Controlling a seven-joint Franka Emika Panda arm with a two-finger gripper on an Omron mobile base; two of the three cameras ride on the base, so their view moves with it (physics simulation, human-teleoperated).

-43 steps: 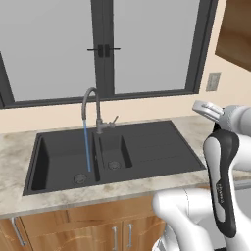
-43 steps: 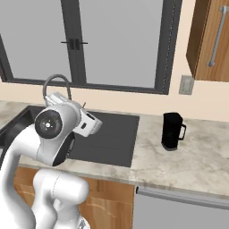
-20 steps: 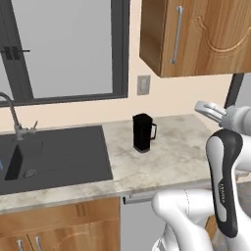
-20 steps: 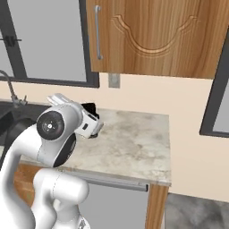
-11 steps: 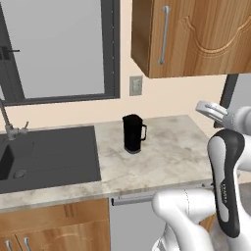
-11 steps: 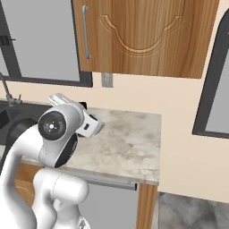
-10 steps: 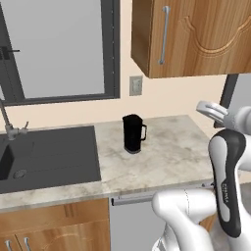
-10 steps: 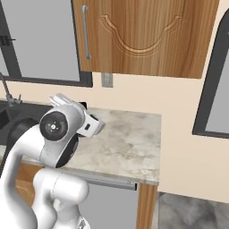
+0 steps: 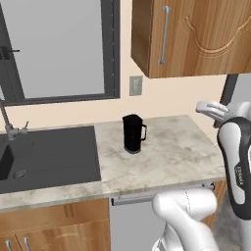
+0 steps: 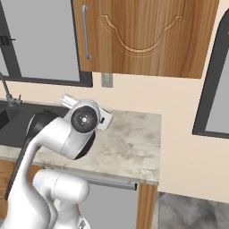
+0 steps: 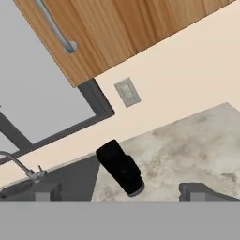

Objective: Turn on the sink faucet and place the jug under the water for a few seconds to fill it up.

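The black jug (image 9: 133, 133) stands upright on the marble counter, handle to the right, just right of the dark sink (image 9: 54, 152). In the hand view the jug (image 11: 121, 168) lies ahead, between and beyond my fingertips (image 11: 47, 190), which are far apart. My gripper (image 11: 121, 193) is open and empty, held back from the jug above the counter's front. The sink faucet (image 9: 7, 120) rises at the far left edge, its spout cut off; it also appears as the faucet (image 11: 21, 165) in the hand view and as the faucet (image 10: 7, 93) in the right base view. The water is out of view.
A wooden wall cabinet (image 9: 196, 34) with a metal handle hangs above the counter (image 9: 171, 152), over a wall outlet (image 9: 135, 86). A window (image 9: 54, 49) sits behind the sink. The counter ends at the right (image 10: 152, 134), beside a second window (image 10: 214, 89). A dishwasher front (image 9: 132, 215) is below.
The base has driven right along the counter, so the view slid from the sink to the jug; in the last half second the scene holds still. The jug itself has not moved.
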